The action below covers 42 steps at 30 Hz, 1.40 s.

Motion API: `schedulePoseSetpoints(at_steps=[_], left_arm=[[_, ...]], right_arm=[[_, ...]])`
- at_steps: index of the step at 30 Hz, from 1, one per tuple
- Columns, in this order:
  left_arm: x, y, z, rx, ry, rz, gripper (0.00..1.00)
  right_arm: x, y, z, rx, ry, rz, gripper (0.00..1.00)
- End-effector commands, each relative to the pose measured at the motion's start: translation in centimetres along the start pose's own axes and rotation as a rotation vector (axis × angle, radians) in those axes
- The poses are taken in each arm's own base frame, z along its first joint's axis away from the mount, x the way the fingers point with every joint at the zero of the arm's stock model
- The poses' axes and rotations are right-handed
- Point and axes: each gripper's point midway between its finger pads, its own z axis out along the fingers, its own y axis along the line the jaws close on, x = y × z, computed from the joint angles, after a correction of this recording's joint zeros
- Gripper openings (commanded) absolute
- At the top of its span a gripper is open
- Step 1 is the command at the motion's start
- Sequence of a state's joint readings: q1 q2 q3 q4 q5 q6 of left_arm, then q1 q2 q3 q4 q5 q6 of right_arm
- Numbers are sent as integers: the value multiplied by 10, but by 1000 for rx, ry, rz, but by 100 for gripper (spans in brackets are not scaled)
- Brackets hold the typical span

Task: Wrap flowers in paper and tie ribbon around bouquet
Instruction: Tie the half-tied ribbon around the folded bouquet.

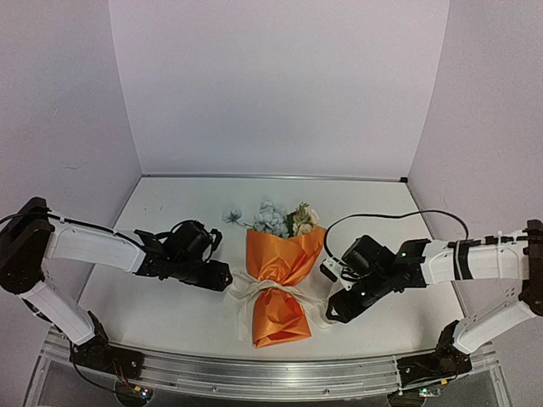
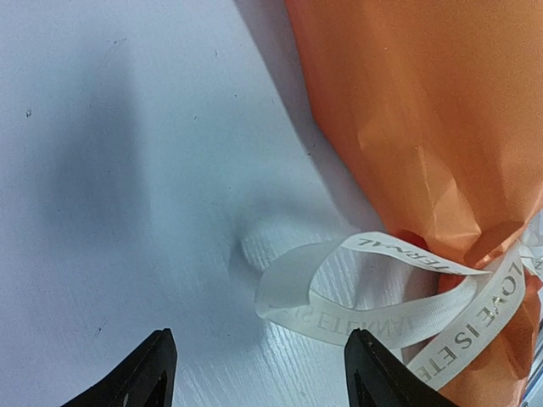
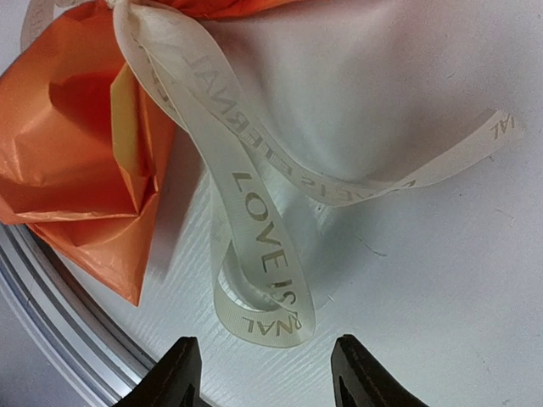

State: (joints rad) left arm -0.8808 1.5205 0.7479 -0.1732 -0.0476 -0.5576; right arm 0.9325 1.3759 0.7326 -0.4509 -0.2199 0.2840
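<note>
The bouquet lies on the counter between the two arms, its flowers at the far end. The ribbon cinches the bouquet's narrow waist, with loops lying flat on either side. The left claw sits just left of the bouquet, fingers spread and empty. The right claw, just right of the bouquet, is likewise spread, pinching nothing.

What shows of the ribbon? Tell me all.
The ribbon is a flat, cream band printed with faint LOVE IS ETERNAL lettering. It cinches the bouquet at its waist, and its loops and tails lie on the table at both sides. The left gripper and right gripper, both open, do not touch it.
</note>
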Motion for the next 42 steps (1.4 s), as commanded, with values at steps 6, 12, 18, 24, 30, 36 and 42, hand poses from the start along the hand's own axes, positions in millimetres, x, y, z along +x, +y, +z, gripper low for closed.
schedulePoseSetpoints(at_steps=[6,12,18,24,30,36,42], left_arm=[[-12,-12,14,53,-14,-18,68],[-12,-19,23,83,0,-13,64],[-15,-23,28,97,-3,-10,52],[-18,-24,27,108,-24,-19,38],[-22,-26,26,122,-51,-11,17],[-22,-23,21,112,-64,-6,0],[-26,-12,13,75,-94,-36,0]], right_arm=[[-4,-12,27,61,-5,28,49],[0,-22,36,105,-5,61,42],[2,-23,37,110,0,96,30],[1,-27,36,132,-14,116,19],[-4,-26,34,138,-18,127,15],[-5,-29,25,171,-9,132,1],[-1,-50,1,321,19,158,0]])
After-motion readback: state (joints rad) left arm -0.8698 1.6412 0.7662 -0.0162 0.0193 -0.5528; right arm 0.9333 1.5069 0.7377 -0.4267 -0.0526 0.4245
